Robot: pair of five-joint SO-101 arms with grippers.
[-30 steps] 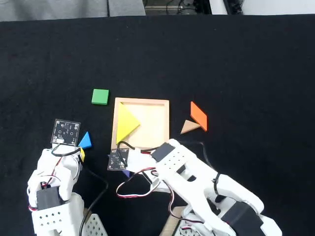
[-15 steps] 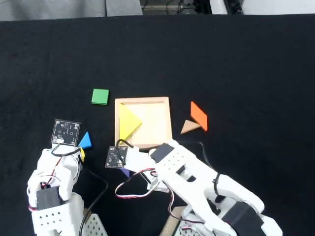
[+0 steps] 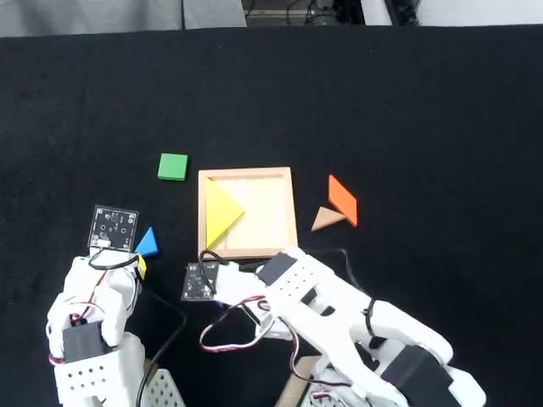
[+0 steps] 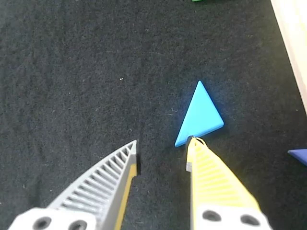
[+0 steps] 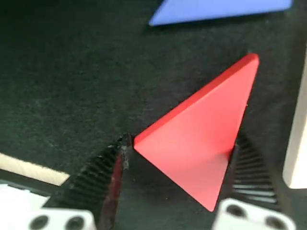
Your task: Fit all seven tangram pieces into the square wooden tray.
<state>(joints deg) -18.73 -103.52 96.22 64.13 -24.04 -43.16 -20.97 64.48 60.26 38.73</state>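
Observation:
The square wooden tray (image 3: 251, 248) lies mid-table with a yellow triangle (image 3: 219, 210) inside at its left. In the right wrist view my right gripper (image 5: 180, 143) is shut on a red triangle (image 5: 201, 136), a finger pressing each side, just off the tray's rim (image 5: 300, 139). A violet-blue piece (image 5: 220, 9) lies beyond it. My left gripper (image 4: 163, 142) stands open low over the cloth, its yellow fingertip (image 4: 194, 146) touching a corner of the blue triangle (image 4: 200, 115). In the high view the right arm (image 3: 297, 288) covers the spot in front of the tray.
A green square (image 3: 173, 166) lies left of the tray's far corner. An orange parallelogram (image 3: 343, 199) and a tan triangle (image 3: 327, 219) sit to the tray's right. The blue triangle (image 3: 147, 242) is left of the tray. Black cloth stretches open at the back.
The tray has been nudged slightly to the right and squared up. My right wrist has drawn back a little toward the table's front edge. The left arm has not moved.

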